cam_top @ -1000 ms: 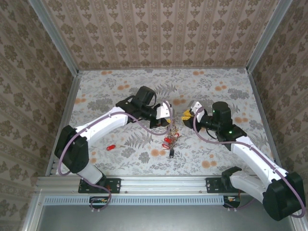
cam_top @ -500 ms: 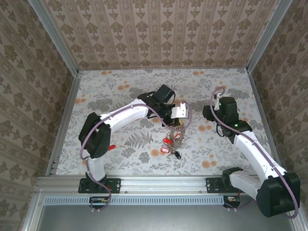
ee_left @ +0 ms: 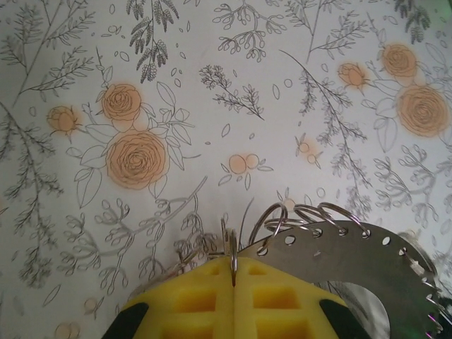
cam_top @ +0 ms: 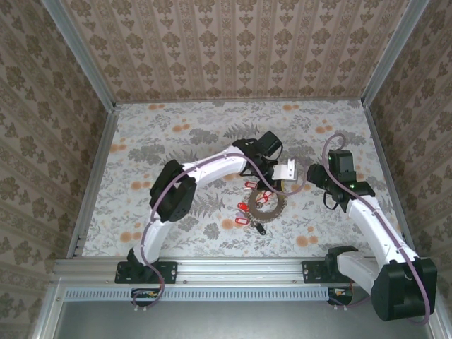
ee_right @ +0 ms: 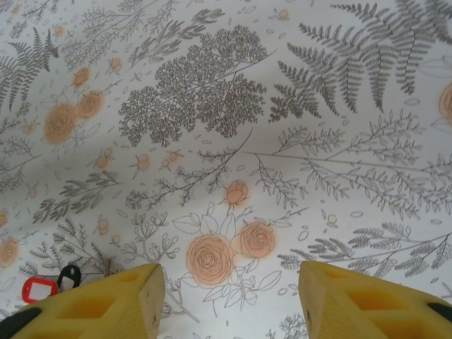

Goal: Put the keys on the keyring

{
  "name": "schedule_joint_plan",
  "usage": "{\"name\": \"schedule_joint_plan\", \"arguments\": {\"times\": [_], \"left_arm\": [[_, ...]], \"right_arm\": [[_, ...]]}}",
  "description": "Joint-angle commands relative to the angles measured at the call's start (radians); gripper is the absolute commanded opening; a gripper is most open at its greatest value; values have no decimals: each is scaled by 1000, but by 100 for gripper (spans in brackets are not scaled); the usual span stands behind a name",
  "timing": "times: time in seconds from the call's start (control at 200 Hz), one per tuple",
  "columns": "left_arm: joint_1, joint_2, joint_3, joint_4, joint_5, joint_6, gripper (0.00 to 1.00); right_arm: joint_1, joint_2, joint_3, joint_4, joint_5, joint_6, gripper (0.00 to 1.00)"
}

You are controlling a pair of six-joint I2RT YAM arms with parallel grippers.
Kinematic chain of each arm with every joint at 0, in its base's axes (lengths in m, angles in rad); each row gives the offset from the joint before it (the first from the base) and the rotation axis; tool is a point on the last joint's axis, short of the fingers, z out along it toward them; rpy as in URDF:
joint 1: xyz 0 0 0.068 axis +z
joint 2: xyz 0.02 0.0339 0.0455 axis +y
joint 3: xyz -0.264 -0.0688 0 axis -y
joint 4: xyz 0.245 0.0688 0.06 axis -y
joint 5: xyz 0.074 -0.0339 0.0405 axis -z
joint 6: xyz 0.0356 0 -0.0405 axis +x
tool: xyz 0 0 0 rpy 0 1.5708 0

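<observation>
The keyring [cam_top: 274, 209] is a flat grey toothed plate [ee_left: 353, 253] at mid-table, with small wire rings along its rim. My left gripper [cam_top: 281, 185] reaches in from the left, its yellow fingers [ee_left: 191, 300] shut on one small split ring [ee_left: 233, 254] at the plate's edge. Red-headed keys [cam_top: 244, 207] and a dark key [cam_top: 260, 228] hang off the keyring's left side. My right gripper [cam_top: 314, 174] stands open just right of it, nothing between its fingers [ee_right: 145, 300], above bare cloth. A red key [ee_right: 39, 288] and a dark key head [ee_right: 69, 275] show at the lower left of the right wrist view.
A flowered cloth [cam_top: 339, 134] covers the table, enclosed by patterned walls and metal rails [cam_top: 95, 173]. The left arm's long links [cam_top: 205, 169] lie across the table's middle. The right arm [cam_top: 374, 219] runs along the right side.
The left arm has swung rightward, lowering the keyring onto the table. The right gripper has drawn back to the right and now faces bare cloth.
</observation>
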Motion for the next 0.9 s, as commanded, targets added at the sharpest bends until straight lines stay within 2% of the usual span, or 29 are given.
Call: {"name": "schedule_joint_plan", "arguments": {"times": [0.0, 0.04, 0.195, 0.365, 0.42, 0.51, 0.64, 0.7, 0.785, 0.82, 0.895], "left_arm": [[-14, 50, 69, -21, 5, -57, 5], [-17, 64, 79, -9, 1, -78, 8], [-19, 71, 66, 66, 48, -156, 12], [-7, -43, -71, 236, 97, -224, 16], [5, -110, -146, 330, 139, -264, 16], [39, -246, -329, 560, 139, -372, 16], [107, -418, -590, 889, 111, -596, 23], [134, -487, -689, 992, 37, -686, 28], [169, -574, -806, 1106, -22, -779, 30], [181, -609, -850, 1139, -58, -819, 39], [204, -674, -910, 1162, -110, -872, 45]], "right_arm": [[-7, -16, -20, -38, -41, 19, 56], [-7, -13, -23, -43, -47, 17, 56], [-10, -9, -33, -62, -46, 5, 59], [-13, -17, -63, -29, -65, -14, 63], [-13, -8, -67, -14, -114, -34, 64], [-13, 27, -70, 21, -219, -50, 64], [-12, 130, -46, 40, -358, -59, 60], [-9, 185, -29, 46, -411, -58, 58], [-1, 245, -12, 57, -435, -55, 56], [3, 263, -7, 61, -438, -58, 56], [12, 298, 8, 61, -439, -65, 56]]}}
